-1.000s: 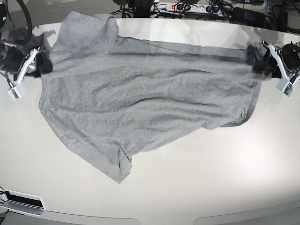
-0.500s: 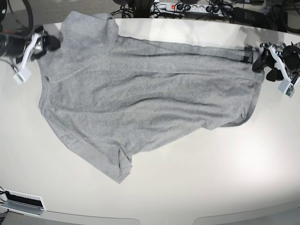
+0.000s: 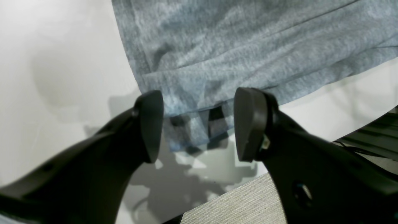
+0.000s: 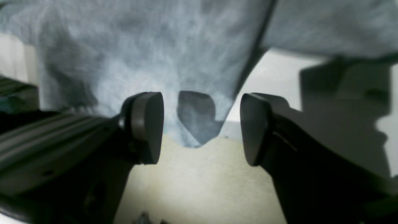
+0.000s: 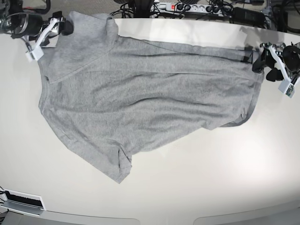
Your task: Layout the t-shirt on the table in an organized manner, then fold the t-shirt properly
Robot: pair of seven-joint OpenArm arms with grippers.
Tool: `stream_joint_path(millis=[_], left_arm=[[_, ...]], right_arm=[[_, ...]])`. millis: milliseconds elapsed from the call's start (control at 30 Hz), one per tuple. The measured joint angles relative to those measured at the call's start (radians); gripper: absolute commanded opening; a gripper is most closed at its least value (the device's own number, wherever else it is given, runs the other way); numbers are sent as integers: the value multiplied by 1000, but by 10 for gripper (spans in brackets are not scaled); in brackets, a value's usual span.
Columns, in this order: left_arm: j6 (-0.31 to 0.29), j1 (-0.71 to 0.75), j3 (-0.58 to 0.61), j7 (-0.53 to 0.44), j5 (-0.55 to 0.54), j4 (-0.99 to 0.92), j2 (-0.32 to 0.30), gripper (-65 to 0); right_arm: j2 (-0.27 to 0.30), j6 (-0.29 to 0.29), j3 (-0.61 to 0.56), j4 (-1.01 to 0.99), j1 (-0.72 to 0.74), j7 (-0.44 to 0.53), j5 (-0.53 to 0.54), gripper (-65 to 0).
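The grey t-shirt [image 5: 140,98] lies spread on the off-white table [image 5: 211,178], plain side up, with a sleeve [image 5: 115,164] pointing at the near edge and a fold at the far left. My left gripper [image 5: 261,62] hovers open at the shirt's right far corner. In the left wrist view its fingers [image 3: 150,124] stand wide, the t-shirt [image 3: 233,46] edge just beyond the tips. My right gripper [image 5: 63,27] is open at the far left corner. In the right wrist view a tip of the t-shirt [image 4: 174,56] lies below the open right gripper [image 4: 200,127].
A power strip [image 5: 187,7] and tangled cables lie beyond the table's far edge. A white slotted plate [image 5: 21,201] sits at the near left corner. Both grippers are close to the table's far edge, with grey floor [image 3: 233,202] below the left one.
Both grippers opened and let go of the shirt, which settled flat. The right gripper then moved back to the far left corner. The left gripper stayed at the right corner.
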Motion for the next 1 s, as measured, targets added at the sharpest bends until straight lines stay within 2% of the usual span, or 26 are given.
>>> stream_joint_path(millis=[233, 300, 433, 567, 667, 833, 1000], left_arm=[[0, 0, 0, 0, 0, 0, 0, -281], [0, 0, 0, 0, -6, 0, 0, -281], [0, 0, 0, 9, -26, 0, 0, -281], [0, 0, 0, 11, -26, 0, 0, -281], [0, 0, 0, 13, -26, 0, 0, -281], [0, 0, 0, 22, -26, 0, 0, -281], [0, 0, 0, 22, -26, 0, 0, -281]], right_arm=[[0, 35, 3, -45, 6, 8, 58, -248], [-1, 48, 3, -46, 6, -8, 83, -277], [-1, 66, 3, -49, 5, -28, 140, -411], [-1, 66, 3, -49, 12, -34, 149, -650], [0, 66, 3, -46, 37, -117, 163, -650], [3, 69, 3, 72, 39, -265, 349, -650], [3, 69, 3, 217, 40, -268, 382, -650]])
